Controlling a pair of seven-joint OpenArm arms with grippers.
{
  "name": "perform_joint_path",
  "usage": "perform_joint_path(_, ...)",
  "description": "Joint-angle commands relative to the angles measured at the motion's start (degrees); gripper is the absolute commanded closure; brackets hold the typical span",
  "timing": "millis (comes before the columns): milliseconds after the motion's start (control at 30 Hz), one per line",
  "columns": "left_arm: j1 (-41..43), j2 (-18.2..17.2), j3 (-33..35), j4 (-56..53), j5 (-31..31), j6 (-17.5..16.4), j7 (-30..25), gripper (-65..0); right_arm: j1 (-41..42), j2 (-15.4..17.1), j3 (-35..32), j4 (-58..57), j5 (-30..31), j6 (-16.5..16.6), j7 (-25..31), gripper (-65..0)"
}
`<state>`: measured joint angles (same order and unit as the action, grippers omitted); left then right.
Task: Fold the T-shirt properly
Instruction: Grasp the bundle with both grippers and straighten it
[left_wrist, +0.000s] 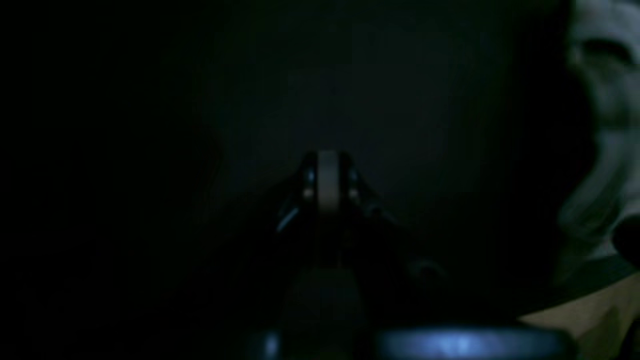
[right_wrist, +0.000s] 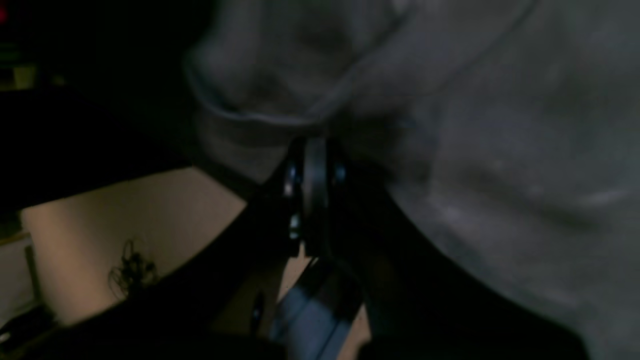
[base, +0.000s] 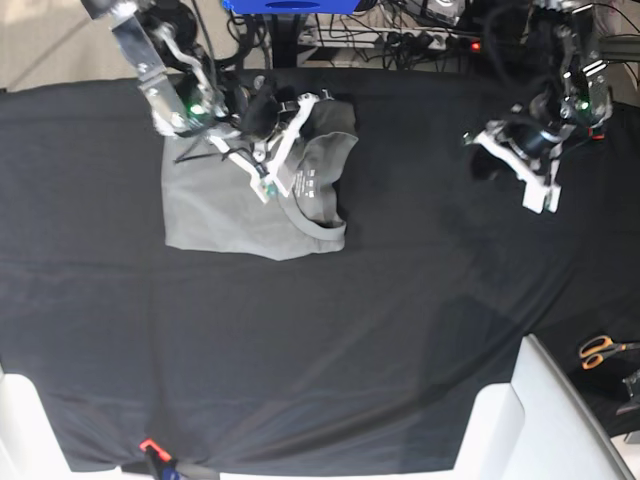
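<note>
Base view: grey T-shirt (base: 225, 205) lying partly folded on the black cloth (base: 330, 350) covering the desk, in the far left part of the scene; collar with small white printed label turned toward the right edge of the bundle. Right end effector (base: 268, 186) raised above the upper middle of the garment, near the collar. Left end effector (base: 545, 200) raised over bare black cloth on the far right, well apart from the T-shirt. Orange-handled scissors (base: 598, 351) resting at the right edge of the desk; pale chair-like forms at the lower corners.

Right wrist view: right end effector (right_wrist: 312, 150) with jaws pressed together, tips buried at a hemmed fold of the T-shirt (right_wrist: 475, 150); grey fabric filling the upper and right parts of the picture. Grip on the fabric apparent, though blur hides the exact pinch point.

Left wrist view: very dark picture; left end effector (left_wrist: 328, 175) with jaws fully together, nothing between them, black cloth beneath. Pale blurred shape at the far right edge, not identifiable.
</note>
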<state>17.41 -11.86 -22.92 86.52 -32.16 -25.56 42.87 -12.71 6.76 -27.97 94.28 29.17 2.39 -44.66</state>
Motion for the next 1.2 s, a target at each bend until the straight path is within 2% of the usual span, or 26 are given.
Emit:
perform_joint_path(0,0.2,-0.5,0.0,1.0,-0.6,-0.2,-0.5,0.0,0.3,0.9,0.5,3.9,0.4,-0.7,0.0,-1.4)
perform_joint_path(100,0.2,-0.4,2.2,1.1,-0.8,-0.2,-0.5,0.0,0.1,3.7,1.8,9.9,0.5,-5.5,-0.2,-1.4)
perform_joint_path(167,0.4,-0.4,4.3,1.2,-0.8,-0.2,-0.5,0.0,0.1,4.5,3.8,10.4,0.5,-7.0,-0.2,-1.4)
perform_joint_path(233,0.7,0.0,6.2,1.2,-0.9,-0.2,-0.5,0.0,0.1,5.3,7.6,10.1,0.5,-7.1,-0.2,-1.4)
perform_joint_path(267,0.8,0.7,6.6,1.1,-0.9,-0.2,-0.5,-4.9,-0.1,5.5,8.9,10.1,0.5,-7.1,-0.2,-1.4)
perform_joint_path(367,0.8,3.1,6.8,0.7,-0.9,-0.5,-0.5,-31.6,-1.0,6.8,12.5,10.1,0.5,-7.1,-0.2,-1.4)
perform_joint_path(400,0.8,3.9,6.8,0.7,-1.2,-0.6,-0.5,-38.2,-1.0,7.0,13.2,10.0,0.5,-7.1,-0.2,-1.4)
perform_joint_path(467,0.6,4.9,7.0,0.6,-4.5,-1.1,-0.5,-49.5,-1.0,7.9,14.7,9.6,0.3,-7.1,-0.2,-1.4)
perform_joint_path(500,0.3,5.0,7.1,0.4,-7.5,-3.0,-0.5,-54.6,-1.0,8.4,15.1,9.1,0.3,-7.1,-0.2,-1.4)
perform_joint_path(600,-0.5,4.7,7.1,-1.3,-15.2,-8.2,-0.5,-62.9,-1.0,9.0,15.5,8.3,0.3,-7.1,-0.1,-1.4)
perform_joint_path(700,-2.6,5.0,7.7,-4.1,-15.8,-8.8,-0.5,-63.2,-1.0,9.4,15.4,7.7,0.3,-7.1,-0.1,-1.4)
perform_joint_path(800,-5.4,5.0,13.0,-9.0,-15.7,-8.8,-0.6,-63.2,-1.0,9.4,15.3,7.5,0.3,-6.9,-0.1,-1.4)
perform_joint_path(900,-8.1,5.3,17.9,-14.0,-15.6,-8.8,-1.0,-63.2,-1.0,9.3,15.5,7.4,0.3,-4.3,-0.1,-1.4)
perform_joint_path(1000,-10.3,6.0,21.2,-17.2,-15.6,-8.7,-1.3,-63.2,-1.1,9.3,15.5,7.3,0.3,-3.7,-0.1,-1.4)
perform_joint_path(1167,-12.3,6.5,25.5,-21.2,-15.5,-8.6,-5.0,-63.2,-1.7,9.3,15.6,7.3,0.3,-3.7,0.0,-1.4)
